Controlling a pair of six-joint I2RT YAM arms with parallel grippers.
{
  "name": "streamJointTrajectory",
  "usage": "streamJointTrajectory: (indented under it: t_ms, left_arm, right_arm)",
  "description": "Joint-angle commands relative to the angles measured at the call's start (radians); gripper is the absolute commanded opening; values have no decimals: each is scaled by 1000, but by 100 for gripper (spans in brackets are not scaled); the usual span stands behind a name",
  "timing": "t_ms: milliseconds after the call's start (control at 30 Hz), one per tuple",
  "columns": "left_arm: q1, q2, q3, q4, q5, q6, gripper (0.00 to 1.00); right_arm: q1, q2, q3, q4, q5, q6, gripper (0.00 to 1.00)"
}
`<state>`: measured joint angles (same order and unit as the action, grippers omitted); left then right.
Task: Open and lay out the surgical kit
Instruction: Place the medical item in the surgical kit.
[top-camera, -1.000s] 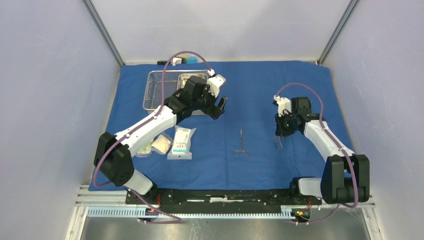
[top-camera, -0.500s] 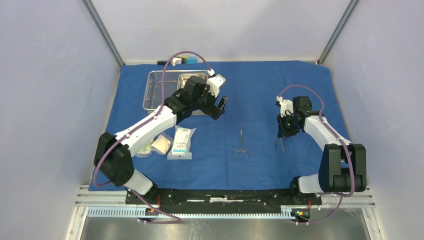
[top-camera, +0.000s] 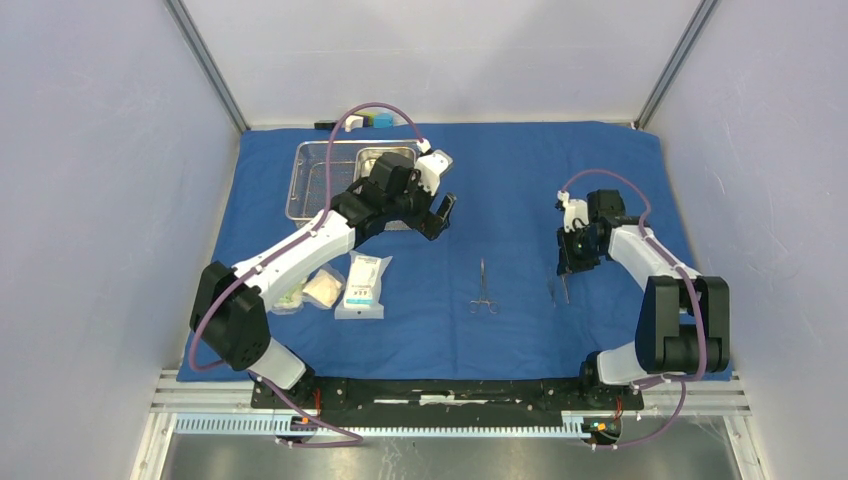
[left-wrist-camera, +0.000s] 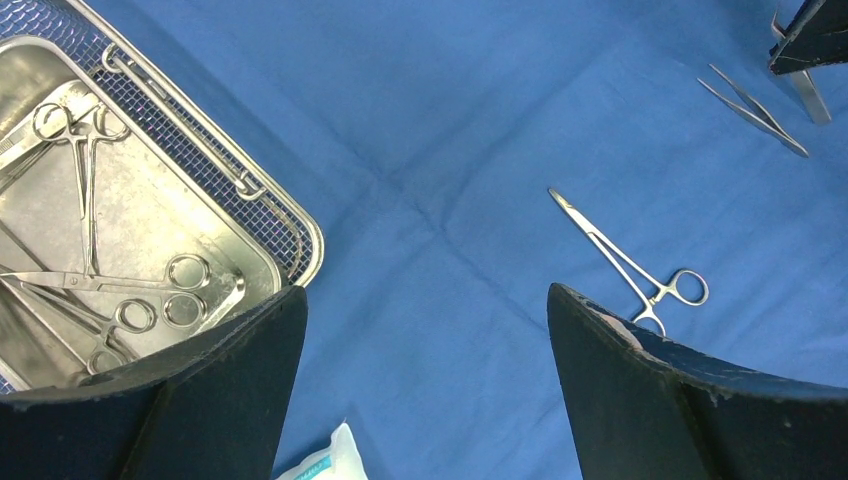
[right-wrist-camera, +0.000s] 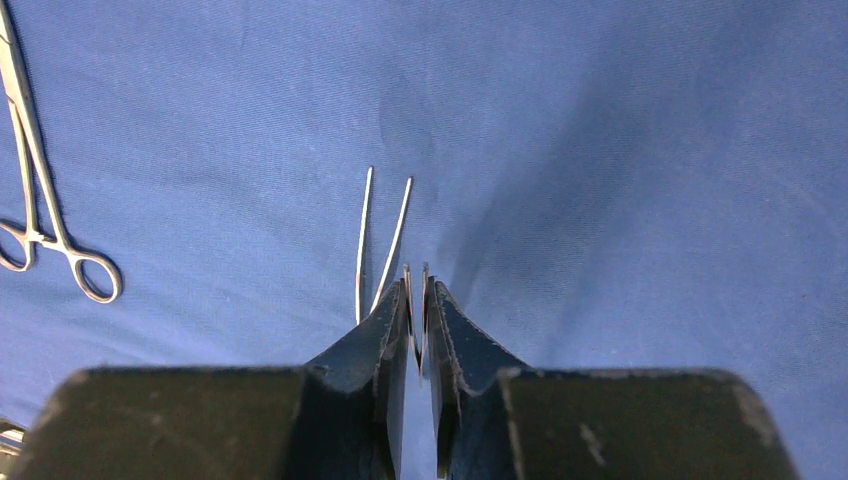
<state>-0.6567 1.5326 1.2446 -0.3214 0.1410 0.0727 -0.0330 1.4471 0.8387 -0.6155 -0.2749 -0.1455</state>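
Left claw (left-wrist-camera: 425, 295) spread wide beside steel wire-mesh basket (left-wrist-camera: 290, 225), I judge to fetch instruments | right claw (right-wrist-camera: 416, 285) nearly together by slim steel tweezers (right-wrist-camera: 364, 240); grip: I cannot tell

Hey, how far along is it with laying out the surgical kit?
Done: blue cloth spread flat; packets, forceps and tweezers laid out. In hand: left fingers open near the pan, right fingers at the tweezers. Left: instruments in the pan.
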Motion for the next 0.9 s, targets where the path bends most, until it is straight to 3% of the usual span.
streamJointTrajectory:
  t_ms: [0, 867]
  left_arm:
    - [2, 5, 37, 6, 16, -10, 96]
    - [1, 16, 39, 10, 33, -20, 98]
  right_arm:
    - [-2, 7, 43, -13, 17, 17, 18]
    - [-2, 116, 68, 4, 42, 16, 27]
